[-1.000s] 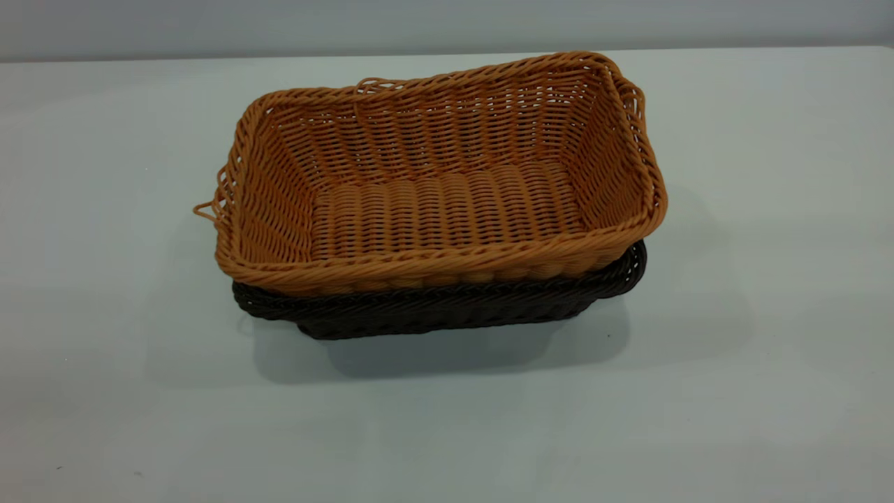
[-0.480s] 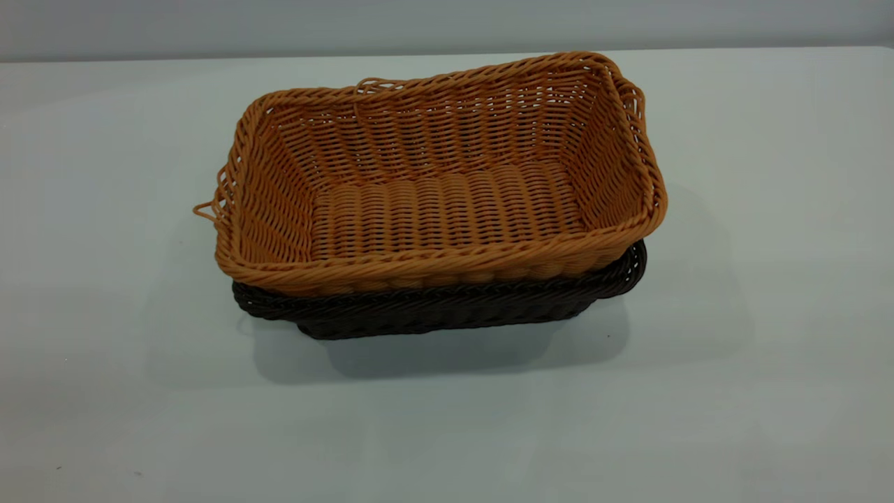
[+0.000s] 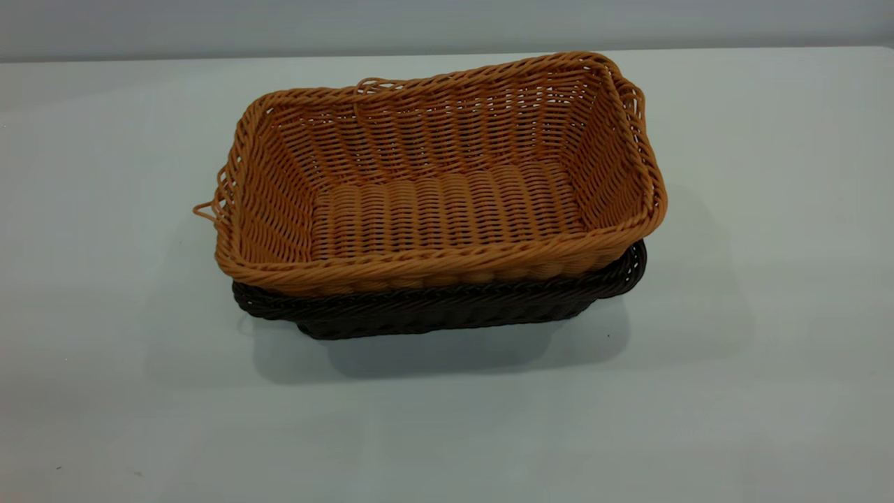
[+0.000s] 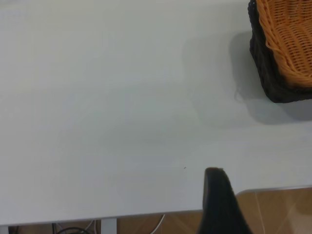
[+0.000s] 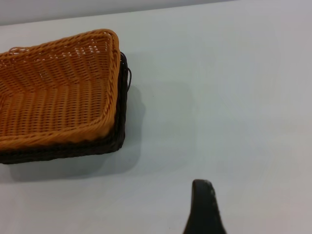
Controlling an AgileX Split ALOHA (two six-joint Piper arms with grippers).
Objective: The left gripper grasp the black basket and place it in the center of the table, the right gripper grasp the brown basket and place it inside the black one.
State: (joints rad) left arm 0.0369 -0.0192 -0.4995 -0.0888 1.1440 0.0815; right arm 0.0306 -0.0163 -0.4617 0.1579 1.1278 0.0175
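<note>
Exterior view: the brown basket (image 3: pixel 440 188) sits nested in the black basket (image 3: pixel 447 307), whose dark rim and lower wall show only along the near side and at the right end. The pair stands near the middle of the table (image 3: pixel 768 391). The brown basket rides a little proud and skewed, its left end overhanging the dark rim. Neither arm appears here.

Left wrist view: the left gripper (image 4: pixel 220 204) shows as one dark finger tip over the table's edge, well apart from the stacked baskets. Whether its fingers are apart or together cannot be told, since only one is in sight. It holds nothing.

Right wrist view: the right gripper (image 5: pixel 204 207) likewise shows a single dark finger tip above bare table, well apart from the baskets' corner. Its spread cannot be told either, and nothing is in it.

Judging from how things lie, the placing looks done and what remains is retreat. To do that well, each arm should draw back along a path clear of the braided rims and of the loose strand loops at the brown basket's ends, which could snag a finger and drag the stack off centre. Slow, level withdrawal suits; no further contact with the baskets seems needed.
</note>
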